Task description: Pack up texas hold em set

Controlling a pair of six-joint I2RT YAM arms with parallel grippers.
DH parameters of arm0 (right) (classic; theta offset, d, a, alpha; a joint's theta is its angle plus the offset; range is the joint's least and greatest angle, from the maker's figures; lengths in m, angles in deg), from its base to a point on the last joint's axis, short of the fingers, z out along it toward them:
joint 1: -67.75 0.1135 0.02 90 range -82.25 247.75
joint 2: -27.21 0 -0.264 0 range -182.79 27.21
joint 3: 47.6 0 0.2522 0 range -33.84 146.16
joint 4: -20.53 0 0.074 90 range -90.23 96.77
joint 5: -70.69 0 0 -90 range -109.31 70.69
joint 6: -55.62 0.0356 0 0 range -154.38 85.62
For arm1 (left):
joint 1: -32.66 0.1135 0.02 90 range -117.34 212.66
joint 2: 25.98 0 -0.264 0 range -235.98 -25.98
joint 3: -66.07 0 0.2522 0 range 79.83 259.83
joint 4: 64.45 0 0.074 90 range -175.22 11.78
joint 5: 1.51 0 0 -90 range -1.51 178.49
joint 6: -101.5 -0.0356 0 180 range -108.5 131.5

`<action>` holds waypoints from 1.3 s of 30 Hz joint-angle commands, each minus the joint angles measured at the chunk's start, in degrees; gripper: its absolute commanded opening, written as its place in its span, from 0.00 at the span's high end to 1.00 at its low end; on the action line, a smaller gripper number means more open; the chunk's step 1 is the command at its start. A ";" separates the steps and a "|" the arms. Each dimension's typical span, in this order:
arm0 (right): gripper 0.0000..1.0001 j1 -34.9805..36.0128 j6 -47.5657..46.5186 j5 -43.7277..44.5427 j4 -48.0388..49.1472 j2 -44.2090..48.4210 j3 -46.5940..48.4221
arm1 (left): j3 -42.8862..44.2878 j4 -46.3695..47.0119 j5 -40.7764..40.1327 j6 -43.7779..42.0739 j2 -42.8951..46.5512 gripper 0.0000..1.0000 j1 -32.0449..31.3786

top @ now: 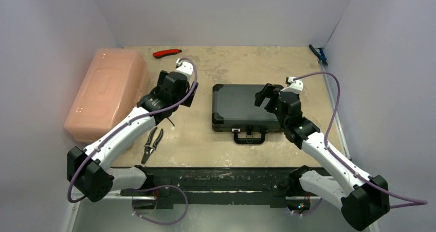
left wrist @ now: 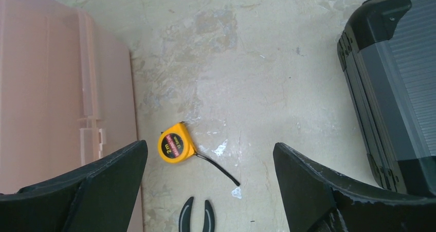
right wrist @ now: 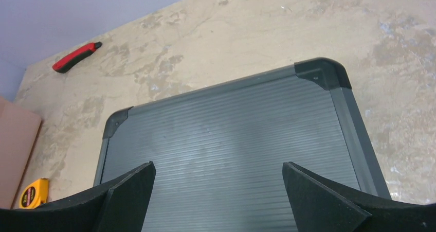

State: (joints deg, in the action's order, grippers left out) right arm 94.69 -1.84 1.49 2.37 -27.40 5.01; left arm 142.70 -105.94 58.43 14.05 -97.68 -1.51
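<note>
The right gripper (right wrist: 218,165) hung with its fingers spread wide and empty, directly over the ribbed lid of the black briefcase (right wrist: 231,155). The lid was down. Its handle (top: 250,137) lay behind the gripper, toward that arm's base, with the latches on the same edge. No chips, discs or dice showed in any view, so they were presumably already inside (or somewhere the cameras could not reach).

The left gripper (left wrist: 210,147) was also spread and held nothing. The case's corner was off to its right and the pink box (left wrist: 61,88) close on its left. A yellow tape measure (left wrist: 176,148) lay just beneath it, and the pliers (left wrist: 197,216) a little nearer the arm.

Whether the latches were snapped shut could not be told, and that looked like the main hazard. If the case were lifted by the handle with a latch loose, the lid could swing open and spill the set.

A push on the lid from the right gripper might slide the case across the smooth table instead of seating it, since nothing braced the far side. The ribbed surface would probably give the open fingers little purchase.

If the left gripper came down to steady the case, it risked landing on the tape measure or catching its strap and dragging it along.
</note>
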 commanded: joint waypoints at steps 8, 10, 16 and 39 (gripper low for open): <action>0.01 0.03 -4.17 -2.39 14.25 -2.08 -0.76 | 1.27 1.83 11.08 1.61 -1.35 0.07 0.75; 0.01 0.03 -4.69 -3.28 15.07 -2.39 -1.01 | 1.80 1.45 12.96 1.63 -2.04 0.08 0.74; 0.01 0.01 -4.67 -5.28 16.30 -2.63 -0.32 | 3.12 -0.45 16.54 2.23 -3.35 0.08 0.68; 0.23 0.06 -8.53 -22.02 -4.37 -6.88 22.22 | -4.28 -3.69 23.18 22.73 -1.05 0.17 0.58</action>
State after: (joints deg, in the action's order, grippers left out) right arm 94.69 -8.25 -11.50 -0.78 -32.96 22.27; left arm 141.65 -112.67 79.41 31.03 -100.15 -1.06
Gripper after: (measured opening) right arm 0.791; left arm 0.842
